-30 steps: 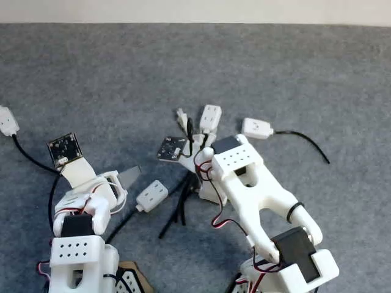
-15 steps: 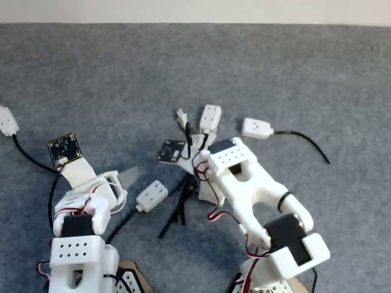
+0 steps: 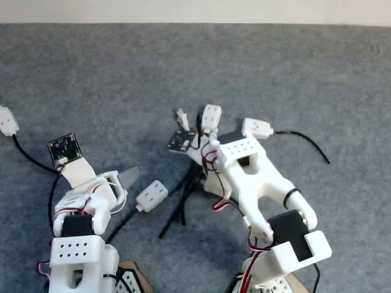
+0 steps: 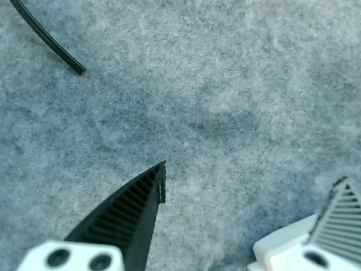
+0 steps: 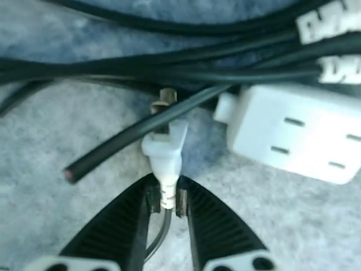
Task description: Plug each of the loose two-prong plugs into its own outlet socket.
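My right gripper (image 5: 164, 192) is shut on the back end of a white two-prong plug (image 5: 164, 149). The plug's prongs (image 5: 163, 104) touch a black cable that lies across them. Just beside the plug lies a white outlet socket (image 5: 293, 132) with its slots facing up. From the high view the plug (image 3: 182, 115) lies by the socket (image 3: 211, 117), with the right gripper (image 3: 190, 133) behind it. Other white sockets lie at the right (image 3: 256, 128), the middle (image 3: 152, 195) and the far left edge (image 3: 7, 121). My left gripper (image 4: 254, 174) is open over bare carpet.
Several black cables (image 5: 169, 62) bundle across the carpet beyond the plug and run under the right arm (image 3: 183, 207). A loose black cable end (image 4: 51, 42) lies ahead of the left gripper. Grey carpet (image 3: 275, 67) covers the table.
The right arm's wrist has shifted away from the base and slightly right, toward the sockets. The left arm has not moved.
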Controlling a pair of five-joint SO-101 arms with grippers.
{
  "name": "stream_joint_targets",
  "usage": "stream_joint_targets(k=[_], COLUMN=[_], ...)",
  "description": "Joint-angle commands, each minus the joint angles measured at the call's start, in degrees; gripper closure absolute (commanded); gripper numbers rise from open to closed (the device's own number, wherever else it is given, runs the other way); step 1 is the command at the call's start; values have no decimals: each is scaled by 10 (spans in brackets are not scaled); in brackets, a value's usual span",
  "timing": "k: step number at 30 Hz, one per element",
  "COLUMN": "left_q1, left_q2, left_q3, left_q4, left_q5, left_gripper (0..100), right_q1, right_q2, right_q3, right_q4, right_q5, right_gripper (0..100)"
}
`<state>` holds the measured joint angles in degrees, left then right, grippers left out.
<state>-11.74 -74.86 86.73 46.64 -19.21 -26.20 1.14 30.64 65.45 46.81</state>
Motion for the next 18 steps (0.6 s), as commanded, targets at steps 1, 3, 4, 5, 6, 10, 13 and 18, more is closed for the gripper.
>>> stream_joint_targets(k=[1,3,4,5,6,10,13,18], left_q1=[-1,-5,-5,-6,-9,-20,-20,-19], left_q2=[-1,-6,-6,-1,-1,0,0,18], left_q3=[-6,-8,-15,-29,-44,-118,-182,-311], left_q4=[-8,-8,-8,-6,-4,69,119,186], left_q5=[4,4,4,4,5,5,3,3], left_gripper=[575,575,575,575,575,575,575,575], right_q1=[1,-5,-10,-21,-31,-73,-87,-123], right_q2=[-13,-37,-58,-81,-106,-204,-272,-380], right_q3=[-52,-64,-66,-64,-54,20,53,56], right_q4=[40,41,40,30,16,-38,-29,-21], right_q5=[-38,-82,-95,-108,-121,-159,-161,-192], right_gripper=[994,994,994,994,994,994,994,994])
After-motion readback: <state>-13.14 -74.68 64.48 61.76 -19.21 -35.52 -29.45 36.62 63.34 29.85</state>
